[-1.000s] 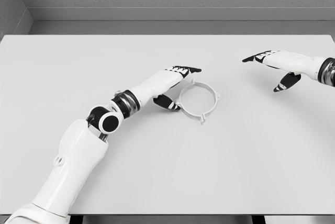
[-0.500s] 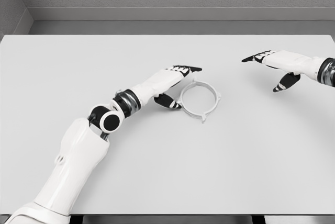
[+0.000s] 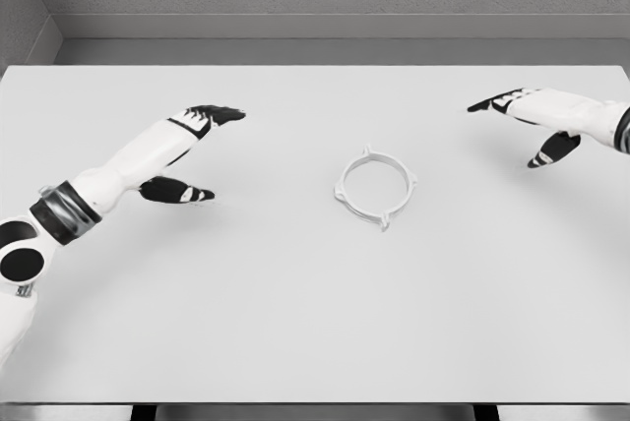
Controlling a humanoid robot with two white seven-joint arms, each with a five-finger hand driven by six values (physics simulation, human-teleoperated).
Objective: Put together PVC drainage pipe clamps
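One clamp ring [image 3: 374, 188] alone at mid-tabletop [image 3: 295, 323]; both hands off it.

We note the ring lies flat near the centre, its small lugs pointing outward, nothing touching it; we see no second clamp part or pipe, so we judge the ring sits as an assembled piece set down free; left hand [image 3: 187, 150] hovers well apart to the ring's left, fingers spread and relaxed, thumb hanging below, holding nothing; right hand [image 3: 532, 124] sits far out near the right edge, fingers likewise extended and empty; we read both hands as parked clear so the ring rests undisturbed and in plain sight; whether its halves are fully latched we cannot tell at this size; any next grasp would need a long reach inward.
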